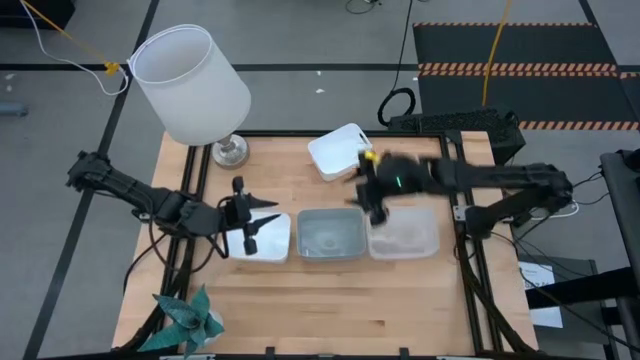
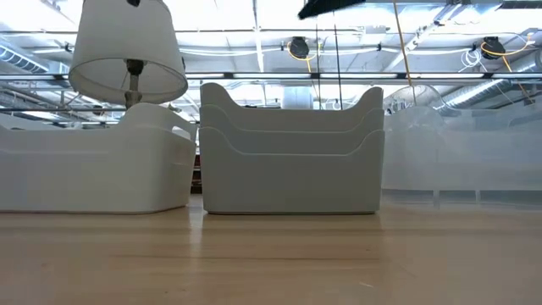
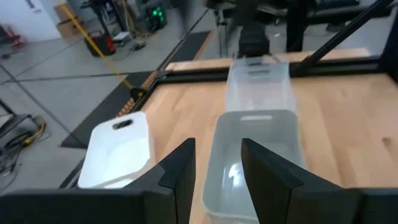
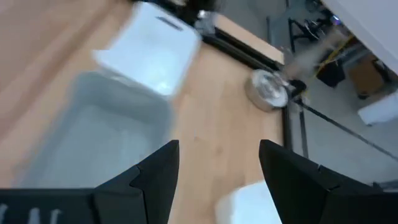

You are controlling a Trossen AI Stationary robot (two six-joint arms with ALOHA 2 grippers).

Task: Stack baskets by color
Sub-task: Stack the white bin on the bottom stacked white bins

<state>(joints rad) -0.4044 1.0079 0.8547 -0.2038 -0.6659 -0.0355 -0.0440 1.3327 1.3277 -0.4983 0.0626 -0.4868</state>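
Observation:
Three baskets stand in a row on the wooden table: a white one [image 1: 272, 240] on the left, a translucent grey-blue one [image 1: 332, 235] in the middle and a clear one [image 1: 405, 232] on the right. In the low view the grey-blue one [image 2: 292, 152] shows nested rims, so it is a stack. A further white basket [image 1: 340, 150] lies near the far edge. My left gripper [image 1: 258, 222] hovers open over the left white basket, pointing toward the grey-blue one [image 3: 255, 162]. My right gripper [image 1: 370, 200] is open and empty in the air above the gap between the grey-blue and clear baskets.
A large white lampshade [image 1: 190, 80] on a metal base [image 1: 230, 150] stands at the far left corner. A teal folded-paper plant [image 1: 190, 318] sits at the near left corner. Bare wood lies along the near edge [image 1: 340, 310].

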